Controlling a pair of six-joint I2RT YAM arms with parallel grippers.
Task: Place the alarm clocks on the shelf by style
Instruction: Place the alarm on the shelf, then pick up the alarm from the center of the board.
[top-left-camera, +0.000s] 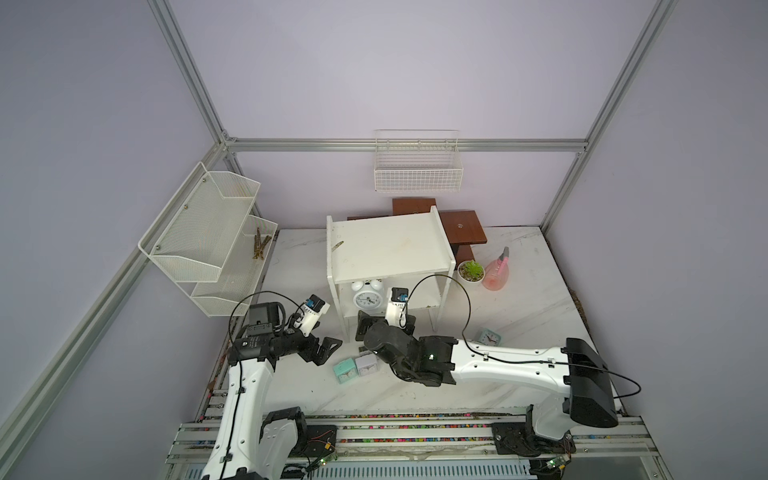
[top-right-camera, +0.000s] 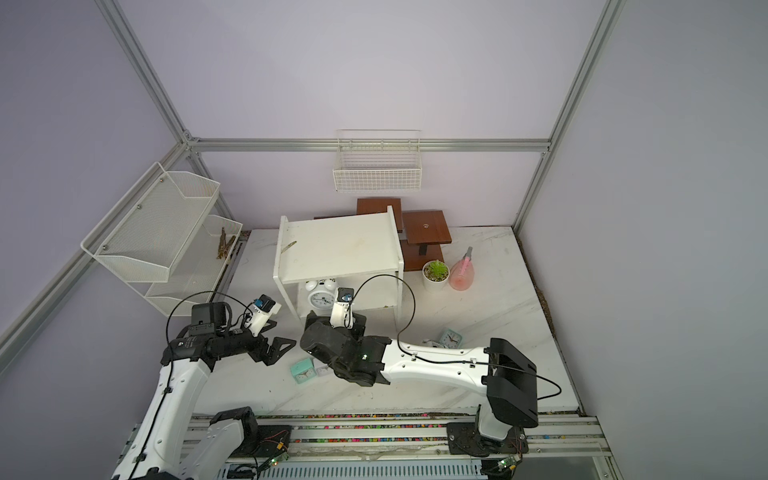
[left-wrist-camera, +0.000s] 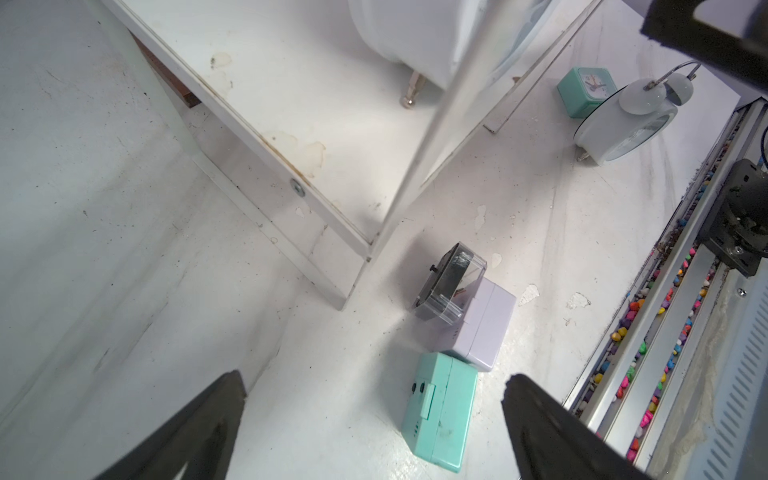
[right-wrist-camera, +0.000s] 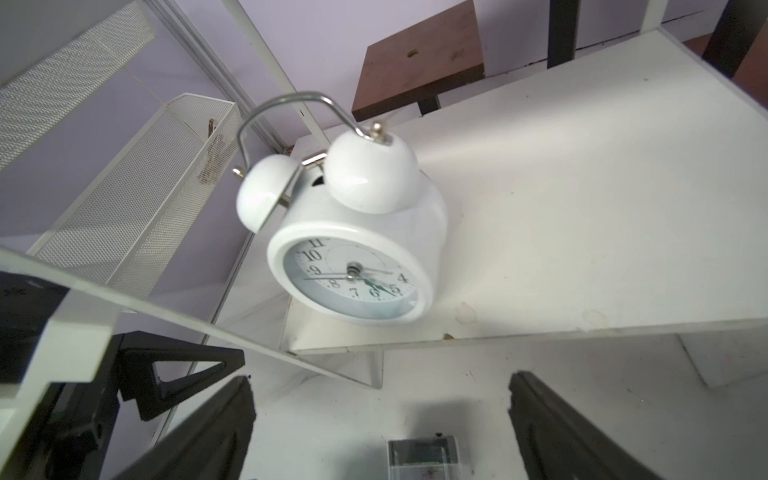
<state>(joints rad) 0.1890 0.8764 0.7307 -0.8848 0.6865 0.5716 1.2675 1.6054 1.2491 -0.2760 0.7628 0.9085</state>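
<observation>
Right claw (top-left-camera: 385, 327): jaws spread wide, empty, at the front edge of the shelf's (top-left-camera: 386, 245) lower board. A twin-bell clock (top-left-camera: 367, 296) stands upright on that board toward its left end, clear of the claw. No clock on the top board.

Left claw (left-wrist-camera: 374, 399): also open, holding nothing, above three square clocks clustered by the shelf's front leg. The mint clock (left-wrist-camera: 442, 411) touches the white square clock (left-wrist-camera: 482, 328), and the dark-framed clock (left-wrist-camera: 451, 282) leans on the white one.

The second twin-bell clock (left-wrist-camera: 623, 120) stands upright on the counter (top-left-camera: 519, 299), just beside another mint clock (left-wrist-camera: 582, 91).

Judgement: the first placing looks done. Back the right claw straight out and level, clear of the bells and the thin leg; the dark-framed clock sits just beneath it. Then fetch the second twin-bell clock for the same board, gripping its round body rather than the handle.
</observation>
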